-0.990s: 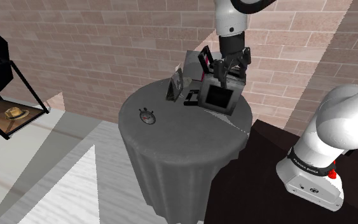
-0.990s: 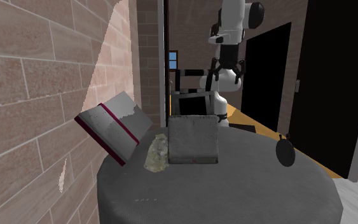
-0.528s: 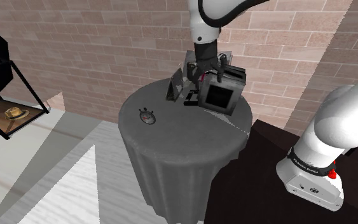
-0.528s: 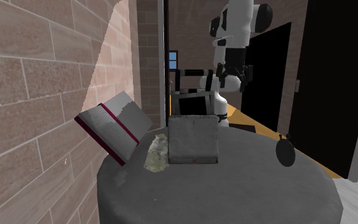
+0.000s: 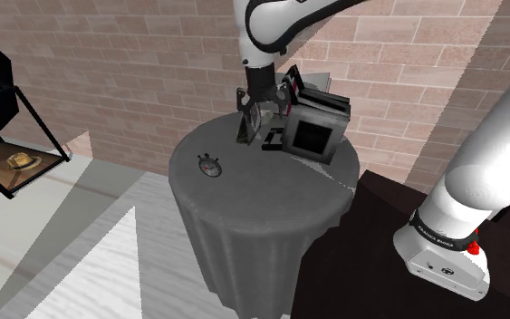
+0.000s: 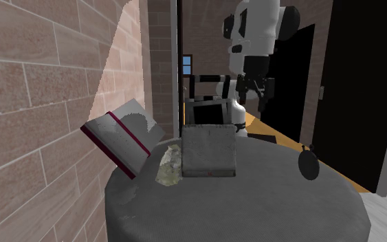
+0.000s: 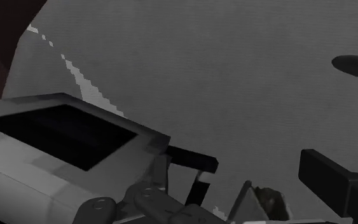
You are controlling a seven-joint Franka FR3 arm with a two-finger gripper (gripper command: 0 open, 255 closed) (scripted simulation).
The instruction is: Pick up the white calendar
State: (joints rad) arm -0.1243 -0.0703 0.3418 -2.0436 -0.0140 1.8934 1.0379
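Calendar: the pale grey, tent-shaped calendar is standing on the round table draped in grey cloth, toward its brick-wall side, with nothing touching it.
Neighbours: a grey box with a dark front panel is sitting just beside it; a lumpy, pale, stone-like piece is lying by its foot; a small black round stopwatch is lying well apart.
Gripper: the all-black two-finger gripper is hovering higher than the calendar and off to its side, its jaws standing apart and holding nothing.
Progress: the approach is still under way; descending, closing on the calendar and lifting it are all remaining.
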